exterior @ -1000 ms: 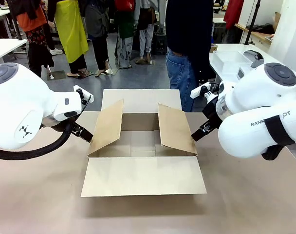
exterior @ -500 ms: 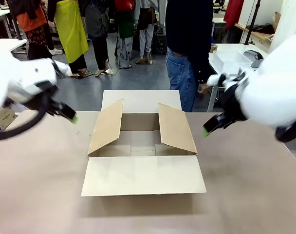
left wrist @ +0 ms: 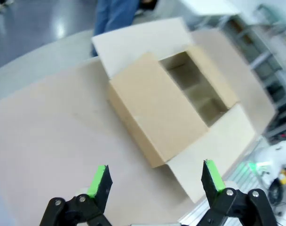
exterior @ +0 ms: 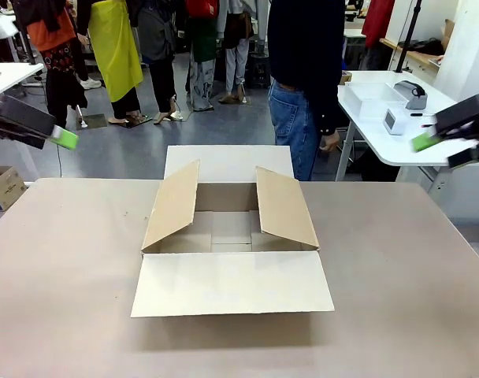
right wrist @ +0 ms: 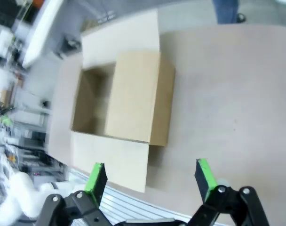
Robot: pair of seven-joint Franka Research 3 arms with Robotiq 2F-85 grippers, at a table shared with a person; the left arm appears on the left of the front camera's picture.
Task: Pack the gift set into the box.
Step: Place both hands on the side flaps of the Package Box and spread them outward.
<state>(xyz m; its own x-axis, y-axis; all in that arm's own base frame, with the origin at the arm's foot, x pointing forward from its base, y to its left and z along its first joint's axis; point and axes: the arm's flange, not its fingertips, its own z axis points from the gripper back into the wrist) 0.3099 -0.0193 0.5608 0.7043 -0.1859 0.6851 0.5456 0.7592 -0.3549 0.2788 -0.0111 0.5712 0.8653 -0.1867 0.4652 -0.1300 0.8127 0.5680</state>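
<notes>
The box (exterior: 232, 236) is a large brown carton in the middle of the table. Its near flap lies flat toward me, its far flap lies flat away, and the two side flaps stand tilted over an empty inside. My left gripper (exterior: 54, 134) hovers high at the far left, well away from the box (left wrist: 157, 108), and its left wrist view shows the gripper (left wrist: 155, 175) open and empty. My right gripper (exterior: 440, 150) hangs high at the far right. In the right wrist view this gripper (right wrist: 149, 174) is open, well to the side of the box (right wrist: 133, 94). The gift set is out of view.
A person in a dark top and jeans (exterior: 302, 102) stands just behind the far table edge. A white side table (exterior: 381, 98) with small devices is at the back right. A small carton (exterior: 3, 185) sits on the floor at the left. Bare tabletop (exterior: 397, 276) surrounds the box.
Both arms have drawn away from the box's sides, outward and upward to the picture's edges. The box and its flaps have stayed as they were.
</notes>
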